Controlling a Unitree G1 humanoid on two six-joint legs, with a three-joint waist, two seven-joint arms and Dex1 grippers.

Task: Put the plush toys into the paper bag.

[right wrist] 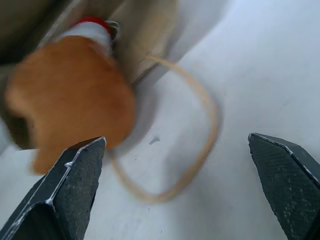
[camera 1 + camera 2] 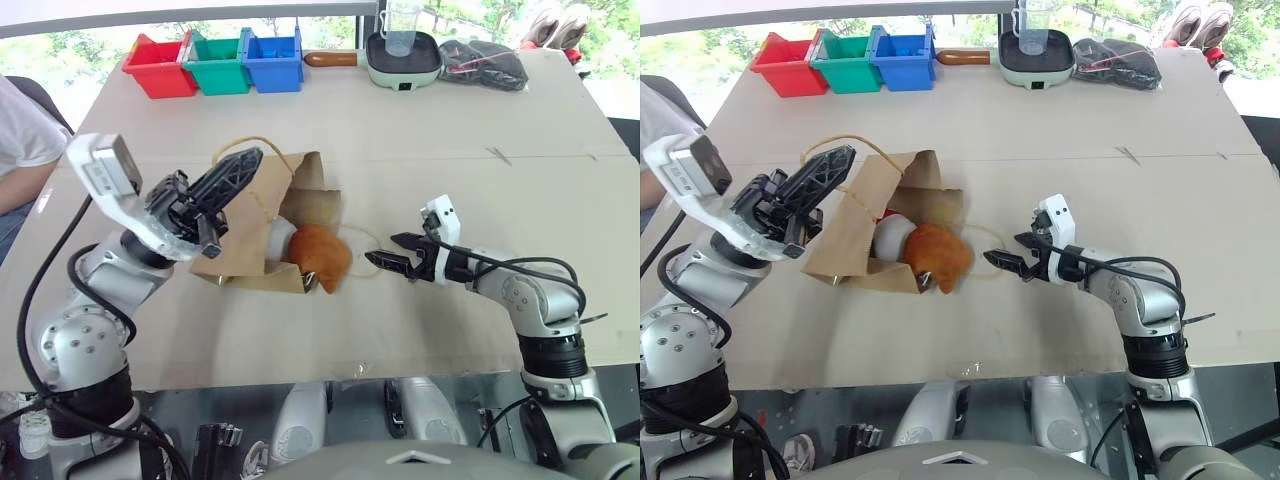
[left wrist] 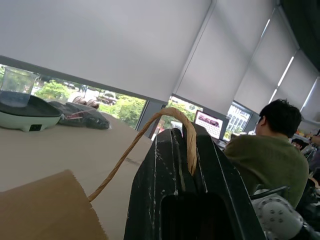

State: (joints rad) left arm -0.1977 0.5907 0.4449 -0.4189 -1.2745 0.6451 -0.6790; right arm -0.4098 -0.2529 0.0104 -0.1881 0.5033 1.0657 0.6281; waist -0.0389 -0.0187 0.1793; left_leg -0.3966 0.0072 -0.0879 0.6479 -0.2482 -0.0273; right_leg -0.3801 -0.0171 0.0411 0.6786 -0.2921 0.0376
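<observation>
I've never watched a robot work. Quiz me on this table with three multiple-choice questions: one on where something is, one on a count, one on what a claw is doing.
1. Where is the brown plush toy?
A. At the mouth of the paper bag
B. In the green bin
C. In the right gripper

2. How many plastic bins stand at the far edge?
A. Two
B. Three
C. Five

3. What is the left gripper doing?
A. Hanging open
B. Squeezing the white toy
C. Shut on the bag's cord handle

Answers: 1 A, it lies in the bag's opening beside the white plush toy. 2 B, red, green, blue. 3 C, the cord loops between its closed fingers; the right gripper is open and holds nothing.
</observation>
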